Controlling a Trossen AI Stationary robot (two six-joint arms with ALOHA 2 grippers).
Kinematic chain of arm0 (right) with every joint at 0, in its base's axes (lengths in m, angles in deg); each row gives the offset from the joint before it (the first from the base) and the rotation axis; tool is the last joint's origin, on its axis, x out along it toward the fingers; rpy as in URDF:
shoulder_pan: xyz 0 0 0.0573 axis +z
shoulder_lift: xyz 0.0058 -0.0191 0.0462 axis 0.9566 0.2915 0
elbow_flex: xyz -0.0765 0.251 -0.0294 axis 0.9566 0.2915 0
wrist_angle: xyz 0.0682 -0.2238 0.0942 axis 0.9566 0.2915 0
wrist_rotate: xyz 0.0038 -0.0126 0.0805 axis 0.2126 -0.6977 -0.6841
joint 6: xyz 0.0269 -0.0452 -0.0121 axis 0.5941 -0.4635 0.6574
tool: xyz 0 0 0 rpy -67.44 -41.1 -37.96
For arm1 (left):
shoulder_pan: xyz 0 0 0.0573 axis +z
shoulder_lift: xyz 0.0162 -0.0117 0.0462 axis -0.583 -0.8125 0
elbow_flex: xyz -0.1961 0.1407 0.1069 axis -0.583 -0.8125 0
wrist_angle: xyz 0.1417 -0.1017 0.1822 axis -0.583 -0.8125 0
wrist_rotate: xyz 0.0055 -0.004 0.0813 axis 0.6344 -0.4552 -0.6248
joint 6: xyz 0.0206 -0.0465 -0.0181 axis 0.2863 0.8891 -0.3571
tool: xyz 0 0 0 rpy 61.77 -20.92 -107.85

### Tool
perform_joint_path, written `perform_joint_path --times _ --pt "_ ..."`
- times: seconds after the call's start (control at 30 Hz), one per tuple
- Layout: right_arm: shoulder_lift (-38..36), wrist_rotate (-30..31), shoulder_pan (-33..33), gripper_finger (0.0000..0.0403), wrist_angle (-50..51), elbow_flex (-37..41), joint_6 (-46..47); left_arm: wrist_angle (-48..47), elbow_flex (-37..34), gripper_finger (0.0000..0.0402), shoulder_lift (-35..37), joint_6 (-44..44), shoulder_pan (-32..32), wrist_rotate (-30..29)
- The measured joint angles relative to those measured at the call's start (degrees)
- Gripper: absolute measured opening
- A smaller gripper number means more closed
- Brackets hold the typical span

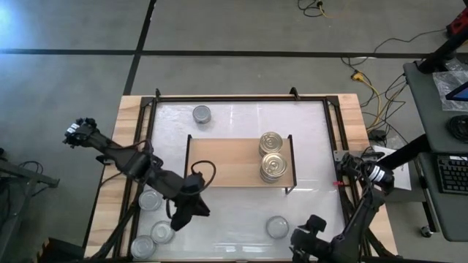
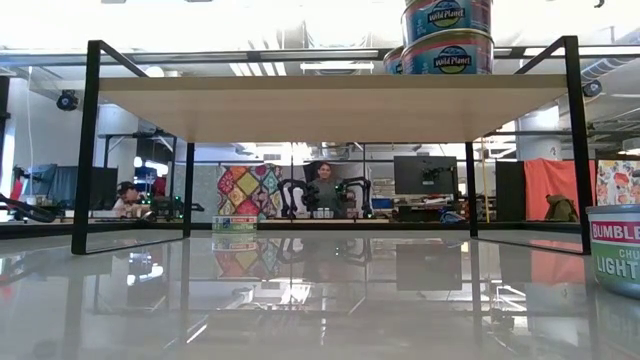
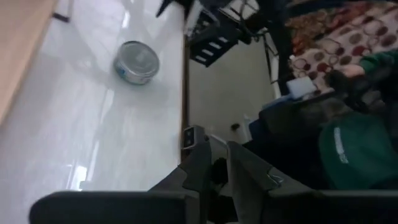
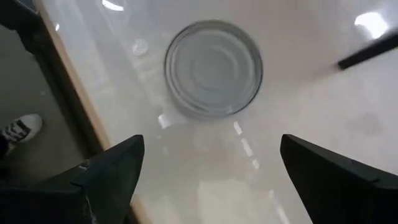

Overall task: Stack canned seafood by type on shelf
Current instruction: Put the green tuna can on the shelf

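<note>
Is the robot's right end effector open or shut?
Open. In the right wrist view its two dark fingers stand wide apart, empty, with a silver-topped can standing on the white tabletop ahead.

Low view: green-labelled round tin (image 2: pixel 615 248) cut by the right edge, label text only partly readable. Top blue-labelled tin (image 2: pixel 447 17) of the stack on the light-wood shelf (image 2: pixel 330 108) clipped by the upper edge. High view: silver-topped tin (image 1: pixel 143 246) partly under the left arm; right pincer (image 1: pixel 303 245) runs off the bottom edge.
</note>
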Motion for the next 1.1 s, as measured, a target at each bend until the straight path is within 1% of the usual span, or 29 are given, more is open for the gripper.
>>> perform_joint_path --times 0.07,0.17,0.27,0.33,0.37,0.43,0.5,0.57,0.67,0.73,0.8,0.93,1.0,1.1 --pt "-0.1 -1.3 -0.6 0.0369 0.2 -1.3 2.4 -0.3 0.0 0.0037 0.1 -1.3 -0.5 -0.1" --pt "-0.3 -1.5 -1.3 0.0370 0.2 -2.0 11.4 -0.5 0.0 0.0037 0.5 -3.6 -0.4 -1.1" --pt "-0.3 -4.1 -1.8 0.0370 -1.0 -2.0 15.9 -1.6 0.0 0.0038 1.7 -4.4 -0.2 -5.8" --pt "-0.3 -7.0 -2.2 0.0373 -3.4 -2.0 16.8 -2.7 0.0 0.0043 2.8 -5.6 -0.1 -7.2" --pt "-0.2 -7.6 -2.4 0.0376 -5.4 -2.0 17.4 -3.5 0.0 0.0046 3.4 -6.3 -0.2 -7.9" --pt "-0.2 -6.9 -2.8 0.0383 -8.5 -2.0 18.1 -5.7 0.0 0.0055 4.6 -6.8 -0.4 -8.0" --pt "-0.2 -4.8 -3.3 0.0393 -10.7 -2.1 18.3 -8.0 0.0 0.0065 5.7 -7.4 -1.3 -8.0" --pt "-0.2 -3.5 -4.1 0.0398 -10.8 -2.1 18.0 -8.2 0.0 0.0075 6.4 -10.3 -2.4 -8.2" --pt "-0.2 -4.3 -5.2 0.0399 -12.8 -2.1 15.9 -6.4 -0.2 0.0090 6.0 -16.2 -3.8 -9.0" --pt "-0.2 -5.1 -5.6 0.0400 -14.2 -2.1 15.8 -5.4 -0.3 0.0100 5.0 -18.9 -4.2 -8.2" --pt "-0.1 -5.5 -6.1 0.0400 -13.7 -2.2 19.1 -5.4 -0.3 0.0111 4.3 -20.5 -4.6 -6.8" --pt "0.3 -8.1 -7.2 0.0400 -11.8 -2.2 29.6 -5.4 -0.3 0.0129 3.6 -21.9 -5.4 -5.2" --pt "0.4 -9.3 -7.5 0.0400 -11.0 -2.2 34.6 -5.6 -0.3 0.0134 3.5 -22.6 -5.7 -5.1" --pt "0.4 -9.7 -7.9 0.0400 -9.8 -2.2 39.6 -6.9 -0.3 0.0137 3.6 -24.2 -6.1 -5.2"
